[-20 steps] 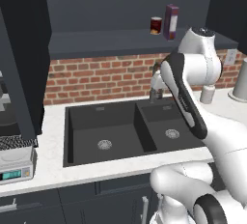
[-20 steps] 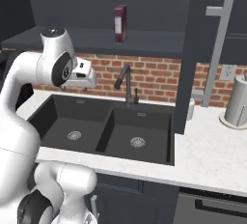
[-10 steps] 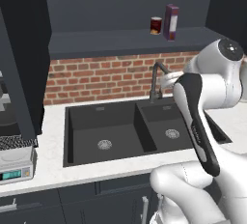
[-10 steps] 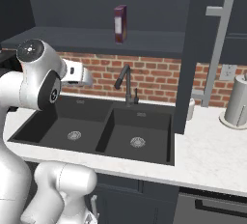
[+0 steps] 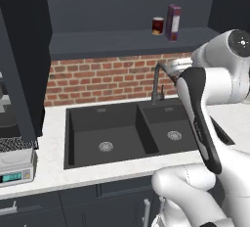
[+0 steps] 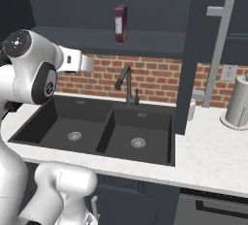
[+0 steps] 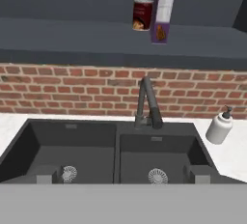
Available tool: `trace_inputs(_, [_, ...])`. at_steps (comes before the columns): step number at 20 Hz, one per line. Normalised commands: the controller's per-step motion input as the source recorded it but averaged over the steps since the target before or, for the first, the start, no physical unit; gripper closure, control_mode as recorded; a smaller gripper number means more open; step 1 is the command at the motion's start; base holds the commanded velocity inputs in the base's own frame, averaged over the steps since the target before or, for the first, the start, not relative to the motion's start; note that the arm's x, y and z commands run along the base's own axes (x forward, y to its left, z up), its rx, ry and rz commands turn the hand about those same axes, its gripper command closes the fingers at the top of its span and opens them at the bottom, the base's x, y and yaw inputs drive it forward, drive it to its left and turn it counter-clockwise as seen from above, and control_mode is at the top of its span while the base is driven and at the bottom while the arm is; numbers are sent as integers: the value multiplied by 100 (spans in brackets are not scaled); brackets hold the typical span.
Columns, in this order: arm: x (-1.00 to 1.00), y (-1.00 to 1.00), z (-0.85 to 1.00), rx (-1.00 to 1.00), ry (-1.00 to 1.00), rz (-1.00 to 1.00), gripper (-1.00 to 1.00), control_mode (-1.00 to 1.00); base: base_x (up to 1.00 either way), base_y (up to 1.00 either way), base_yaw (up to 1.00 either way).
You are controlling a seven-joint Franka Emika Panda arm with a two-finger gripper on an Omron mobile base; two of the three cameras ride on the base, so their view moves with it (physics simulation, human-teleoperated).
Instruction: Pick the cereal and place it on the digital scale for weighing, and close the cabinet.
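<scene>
Above the black double sink [image 7: 116, 155], my small upright purple cereal box [image 7: 164, 9] stands on the open cabinet's dark shelf [image 7: 72, 37], well above my claw [image 7: 123, 175], fingers wide apart.

left base view: from behind and left of the white arm, which fills the right of the frame; faces forward and down over the black double-bowl sink [image 5: 132, 132], mid distance; light grey scale with teal display [image 5: 16, 165] at lower left
right base view: from behind and right, arm at left of frame; same sink [image 6: 104, 132] seen from the other side; open dark cabinet door with silver bar handle [image 6: 219, 49] at upper right
hand view: closer, tilted down at the red brick wall [image 7: 87, 90]; sink [image 7: 111, 153] low in frame
shared: sink, dark faucet [image 7: 147, 103], purple cereal box [image 7: 164, 8] on the shelf
</scene>
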Motion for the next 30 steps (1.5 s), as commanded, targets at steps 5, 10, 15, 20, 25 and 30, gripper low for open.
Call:
trace_inputs(5, [24, -20, 48, 0, -5, -6, -100, -100, 0, 0, 0])
trace_inputs(10, [49, -18, 10, 0, -2, 0, -100, -100, 0, 0, 0])
trace_inputs(15, [52, -15, 0, 0, -1, 0, -100, -100, 0, 0, 0])
trace_inputs(20, [48, -9, 0, 0, 0, 0, -100, -100, 0, 0, 0])
trace_inputs(25, [49, -12, 1, 0, 0, 0, -100, -100, 0, 0, 0])
trace_inputs(30, [35, -5, 23, 0, 1, 0, -100, -100, 0, 0, 0])
